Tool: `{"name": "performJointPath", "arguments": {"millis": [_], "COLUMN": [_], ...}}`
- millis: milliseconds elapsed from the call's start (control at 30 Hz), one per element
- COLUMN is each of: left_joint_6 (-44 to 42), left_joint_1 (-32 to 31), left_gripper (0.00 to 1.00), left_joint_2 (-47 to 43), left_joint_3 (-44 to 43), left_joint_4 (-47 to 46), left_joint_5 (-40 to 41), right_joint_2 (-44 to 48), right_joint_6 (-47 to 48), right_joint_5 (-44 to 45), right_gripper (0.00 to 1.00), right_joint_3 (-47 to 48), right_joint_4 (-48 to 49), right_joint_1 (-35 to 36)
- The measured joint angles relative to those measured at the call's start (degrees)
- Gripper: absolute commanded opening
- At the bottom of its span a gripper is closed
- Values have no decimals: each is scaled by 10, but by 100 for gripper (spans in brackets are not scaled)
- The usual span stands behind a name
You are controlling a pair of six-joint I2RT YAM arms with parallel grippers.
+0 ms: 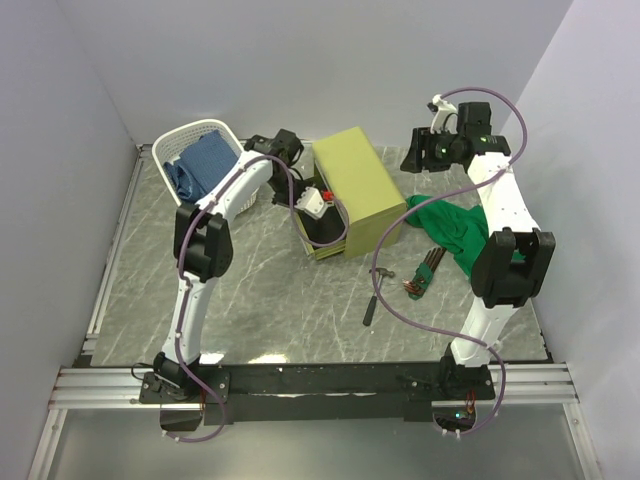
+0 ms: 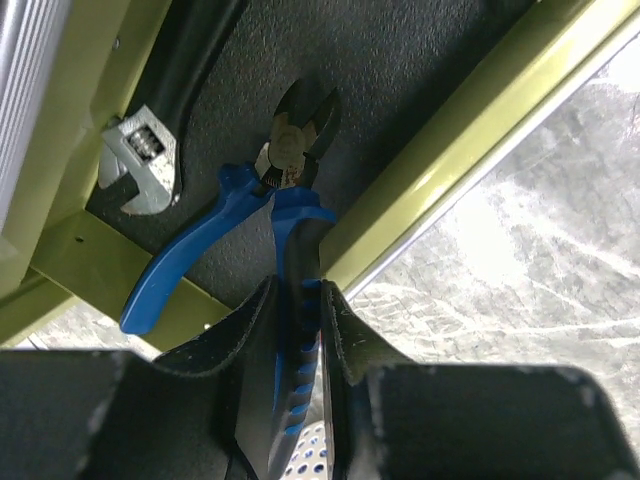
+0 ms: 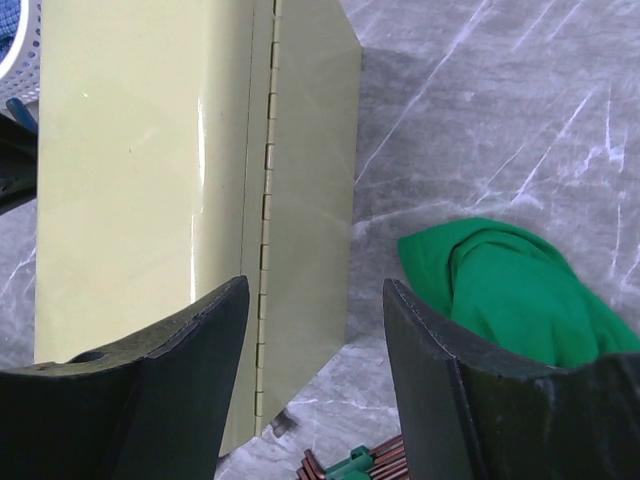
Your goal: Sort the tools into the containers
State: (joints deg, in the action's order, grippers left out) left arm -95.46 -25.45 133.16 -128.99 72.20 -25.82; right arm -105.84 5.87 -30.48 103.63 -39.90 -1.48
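Where the table meets its rear left corner, a white lattice basket is seen, tilted, with a blue cloth bundled inside it. Just right of the basket, the left gripper is lowered over a pulled-out drawer of the olive-green chest. Over the drawer's black floor the blue-handled pliers are held, jaws pointing away from the wrist. One handle is splayed to the side, while the other is flanked closely by the fingers. These are set only narrowly apart, and the handle is pressed by them. Beside the pliers, in the drawer, a black adjustable wrench is lodged with its silver head near the drawer's corner. The chest itself is placed at mid-table, its lid closed. In front of it and to the right, a black-handled hammer is left flat on the table, and just beside that a hex key set is found. A green cloth is heaped next to the keys, touching or overlapping them. Furthest right, the right gripper is held high above the chest's right edge, its fingers spread wide with nothing between them.
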Motion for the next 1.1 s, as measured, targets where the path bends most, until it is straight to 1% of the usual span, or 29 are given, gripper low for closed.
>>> {"name": "performJointPath", "arguments": {"millis": [100,167,333,367,400,433,500,567,600,700,800,933,1000,1033,1100], "left_joint_6": [2,3,7,8,8,10,17,29,36,51,82,156,192,210,237], "left_joint_1": [-5,-9,-21,-24,-26,-28,-29,-30,-30,-24,-7,29,45,51,55], "left_gripper": [15,14,15,18,31,38,48,53,58,63,68,69,68,66,60], "left_joint_2": [0,0,0,0,0,0,0,-4,-8,-36,-83,-157,-203,-228,-280], "left_joint_3": [2,5,22,27,35,42,58,87,106,163,197,205,222,235,275], "left_joint_4": [-5,-14,-47,-55,-64,-73,-94,-127,-148,-208,-236,-293,-321,-333,-361], "left_joint_5": [-3,-13,-40,-46,-50,-57,-71,-85,-89,-106,-116,-139,-142,-140,-133], "right_joint_2": [0,0,0,0,0,0,0,1,1,1,1,1,1,1,2], "right_joint_6": [0,0,-2,-3,-3,-3,-3,-3,-3,-3,-3,-3,-3,-3,-3], "right_joint_5": [-2,-3,-6,-6,-6,-6,-7,-7,-7,-7,-9,-9,-9,-10,-12], "right_gripper": [64,64,64,64,64,64,64,64,64,64,64,64,64,64,64], "right_joint_3": [-4,-6,-9,-10,-10,-10,-12,-17,-20,-21,-21,-21,-21,-21,-22], "right_joint_4": [0,0,0,0,0,0,1,1,0,0,0,0,0,0,1], "right_joint_1": [-1,-1,-5,-6,-7,-7,-8,-8,-8,-8,-9,-12,-14,-16,-22]}}
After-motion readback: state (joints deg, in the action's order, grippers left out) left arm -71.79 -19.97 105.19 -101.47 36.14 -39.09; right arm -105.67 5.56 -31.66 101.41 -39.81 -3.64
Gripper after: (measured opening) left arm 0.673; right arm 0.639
